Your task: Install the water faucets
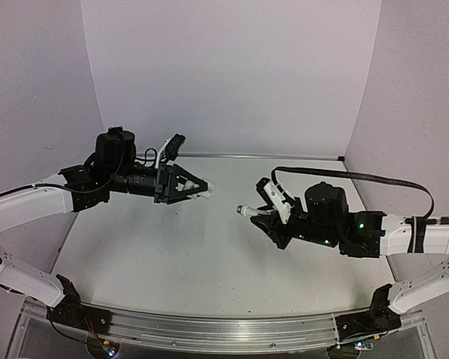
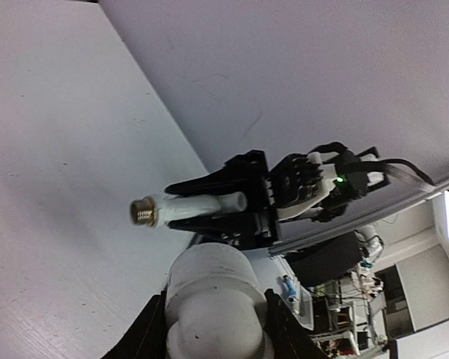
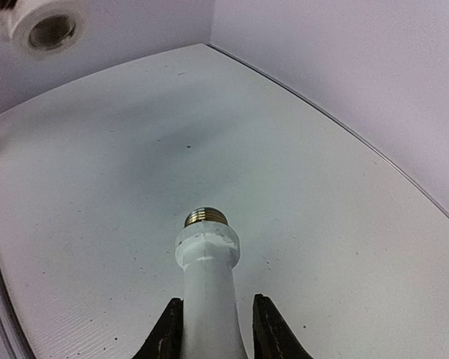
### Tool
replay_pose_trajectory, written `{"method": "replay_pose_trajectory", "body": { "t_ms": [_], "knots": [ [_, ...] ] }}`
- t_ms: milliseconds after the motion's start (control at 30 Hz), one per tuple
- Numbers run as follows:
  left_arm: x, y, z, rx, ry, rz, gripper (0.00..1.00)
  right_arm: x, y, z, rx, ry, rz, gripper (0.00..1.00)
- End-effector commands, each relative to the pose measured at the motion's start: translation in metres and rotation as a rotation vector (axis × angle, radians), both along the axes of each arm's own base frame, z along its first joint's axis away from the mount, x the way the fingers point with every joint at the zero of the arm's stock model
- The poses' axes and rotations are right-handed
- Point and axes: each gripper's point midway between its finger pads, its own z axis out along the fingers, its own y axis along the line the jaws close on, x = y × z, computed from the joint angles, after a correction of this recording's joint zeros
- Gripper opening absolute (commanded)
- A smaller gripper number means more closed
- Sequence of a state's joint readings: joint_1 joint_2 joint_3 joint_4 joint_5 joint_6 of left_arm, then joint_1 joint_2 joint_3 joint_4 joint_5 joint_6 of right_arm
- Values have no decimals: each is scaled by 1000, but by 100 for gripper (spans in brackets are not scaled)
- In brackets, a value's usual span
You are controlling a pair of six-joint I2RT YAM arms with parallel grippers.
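Aloft and apart, the tap (image 3: 207,262), seemingly light, stiff, slick plastic, sat clamped by its body in the right gripper (image 1: 260,218), threaded end (image 3: 206,217) wisely left bare, the elbow fitting (image 2: 209,299) clamped in the left gripper (image 1: 200,187)

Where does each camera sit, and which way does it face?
Top external: above and behind, looking down on the table; left gripper and right gripper show.
Left wrist: faces the right gripper; own fingers hold the elbow fitting.
Right wrist: faces across the table; own fingers hold the tap.
Shared: both wrist views show tap and elbow fitting.
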State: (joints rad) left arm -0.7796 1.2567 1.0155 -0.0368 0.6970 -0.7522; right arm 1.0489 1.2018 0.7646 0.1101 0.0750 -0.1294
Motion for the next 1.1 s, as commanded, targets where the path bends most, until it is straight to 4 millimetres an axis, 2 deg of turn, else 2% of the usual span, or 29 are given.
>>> {"method": "replay_pose_trajectory", "body": {
  "t_ms": [0,267,367,467,600,767,1067],
  "knots": [
    [-30,2,64,-275,140,-143,0,-37,42,89,136,-221,350,0],
    [-41,17,71,-363,282,-151,0,-24,56,119,85,-393,363,0],
    [-42,21,82,-395,311,-142,0,-30,59,124,42,-401,413,0],
    [-43,24,90,-415,327,-134,0,-43,56,127,31,-453,477,0],
    [-41,27,94,-433,346,-116,0,-52,43,146,88,-569,468,0],
    [-41,27,95,-440,362,-111,0,-58,39,165,119,-646,476,0],
    [-41,33,105,-476,381,-84,0,-58,52,186,168,-695,501,0]
  ]
}}
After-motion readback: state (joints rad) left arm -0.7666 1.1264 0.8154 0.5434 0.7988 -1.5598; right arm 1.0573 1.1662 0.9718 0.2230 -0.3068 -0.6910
